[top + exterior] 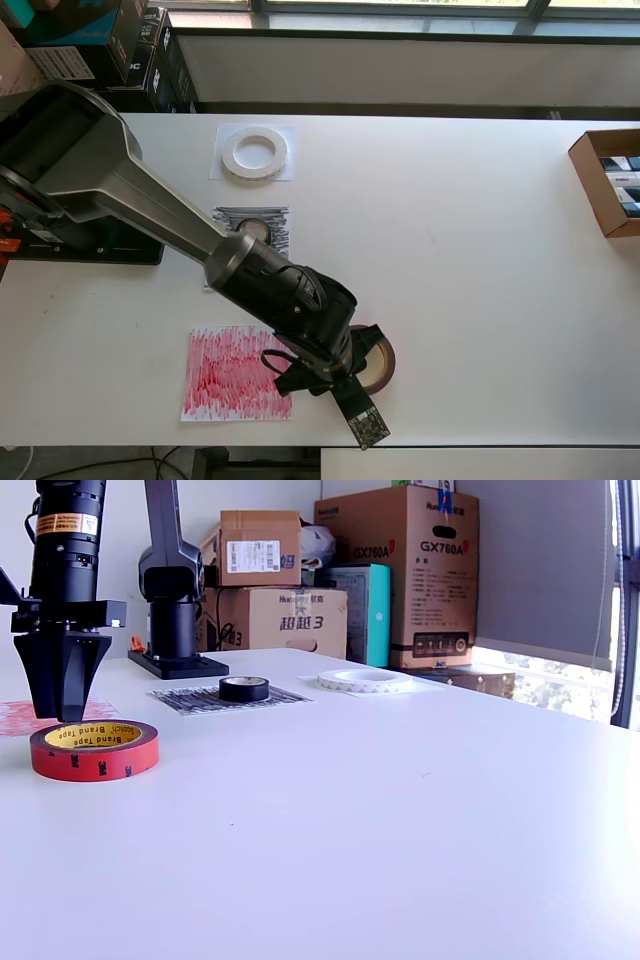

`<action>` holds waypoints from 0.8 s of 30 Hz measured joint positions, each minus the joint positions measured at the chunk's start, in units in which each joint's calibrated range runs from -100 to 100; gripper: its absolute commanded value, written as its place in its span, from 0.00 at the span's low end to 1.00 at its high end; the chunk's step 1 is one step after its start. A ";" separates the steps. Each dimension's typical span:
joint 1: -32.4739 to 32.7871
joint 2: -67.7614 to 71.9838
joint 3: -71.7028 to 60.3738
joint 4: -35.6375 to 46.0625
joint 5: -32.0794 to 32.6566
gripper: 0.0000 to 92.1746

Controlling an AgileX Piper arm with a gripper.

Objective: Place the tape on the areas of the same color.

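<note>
While red roll (94,750) lies flat, hole up | pincer (60,712) above; jaw state unclear

You are working at a wide white bench (480,300) beside a window (560,675) that lets in daylight. Stacked brown cardboard boxes (400,570) stand behind it, and an open cardboard box (608,180) sits at the overhead view's right edge.

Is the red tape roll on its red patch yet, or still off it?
Off it. In the overhead view the red tape roll lies flat on bare table, right of the red patch, with the gripper between them.
</note>
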 measured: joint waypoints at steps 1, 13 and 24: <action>0.00 0.00 0.00 0.00 0.00 0.44; 0.00 2.53 0.00 0.00 0.00 0.44; 0.00 2.40 0.00 0.00 0.00 0.05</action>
